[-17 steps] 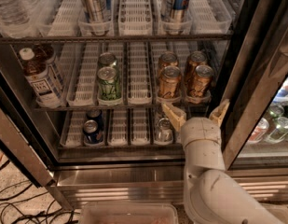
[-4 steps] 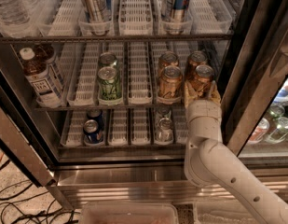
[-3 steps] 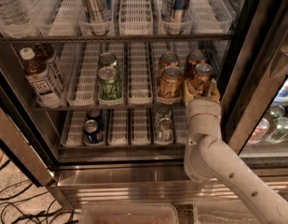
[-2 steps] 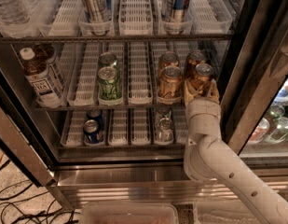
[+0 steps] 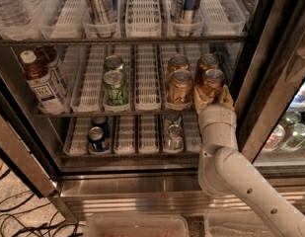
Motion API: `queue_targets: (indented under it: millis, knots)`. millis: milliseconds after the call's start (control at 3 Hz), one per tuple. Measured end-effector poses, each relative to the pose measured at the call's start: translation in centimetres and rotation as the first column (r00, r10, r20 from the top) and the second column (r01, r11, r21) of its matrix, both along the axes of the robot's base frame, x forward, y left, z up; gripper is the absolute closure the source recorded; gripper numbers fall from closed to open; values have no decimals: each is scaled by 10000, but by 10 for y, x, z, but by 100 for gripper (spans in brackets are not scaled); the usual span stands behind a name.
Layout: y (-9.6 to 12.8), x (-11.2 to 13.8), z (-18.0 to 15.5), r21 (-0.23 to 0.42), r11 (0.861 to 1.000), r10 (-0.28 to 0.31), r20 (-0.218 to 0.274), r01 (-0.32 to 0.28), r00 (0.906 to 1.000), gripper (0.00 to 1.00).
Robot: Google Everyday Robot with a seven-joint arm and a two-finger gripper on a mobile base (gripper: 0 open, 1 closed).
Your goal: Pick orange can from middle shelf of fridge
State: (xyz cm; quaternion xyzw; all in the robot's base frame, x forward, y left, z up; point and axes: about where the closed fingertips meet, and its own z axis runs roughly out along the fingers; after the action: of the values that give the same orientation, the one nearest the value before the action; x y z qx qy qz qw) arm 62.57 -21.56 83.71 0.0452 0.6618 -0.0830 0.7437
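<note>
Claw (image 5: pixel 212 97), tan-tipped on a white arm, sits at the front edge of the middle shelf surface (image 5: pixel 147 90), a dark wire rack with white slotted plastic lane trays. All of it is inside the large glass-door display fridge with dark and steel frame (image 5: pixel 142 194).

Target copper-orange metal drink can with silver pull-tab top (image 5: pixel 212 81) stands upright directly at the claw, lower body rising straight out of it, at the front of the rightmost filled lane. Cannot tell whether the claw has clamped it or only sits round it. Can base looks seated in the tray, not lifted.

Front-left orange can (image 5: pixel 180 86) is just left of the claw in the next lane. Rear-left orange can (image 5: pixel 177 62) and rear-right orange can (image 5: pixel 208 61) are beyond the claw, deeper in. Green can (image 5: pixel 115 87) is well left of the claw, small blue can (image 5: pixel 95 135) below and left on the lower rack.

Handling, as judgement: stiff but thin-walled, so it dents if squeezed hard. Smooth metal, likely cold and damp, so slippery. If full, moderately heavy. Best hold is across mid-body, below the top rim and above the clear tray lip. Lift clear of the lip before drawing out. The front-left neighbour leaves little room on that side.
</note>
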Motion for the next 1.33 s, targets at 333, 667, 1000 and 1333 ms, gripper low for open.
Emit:
queue_targets:
  millis: [333, 667, 1000, 1333]
  knots:
    - [5, -8, 19, 24, 9991, 415, 611, -417, 9973, 100]
    - [10, -16, 36, -7, 9963, 854, 1256, -860, 9884, 100]
    - [12, -25, 45, -191, 9913, 1313, 1540, -1299, 9793, 100]
    - [12, -41, 47, -748, 9805, 1909, 1477, -1815, 9704, 100]
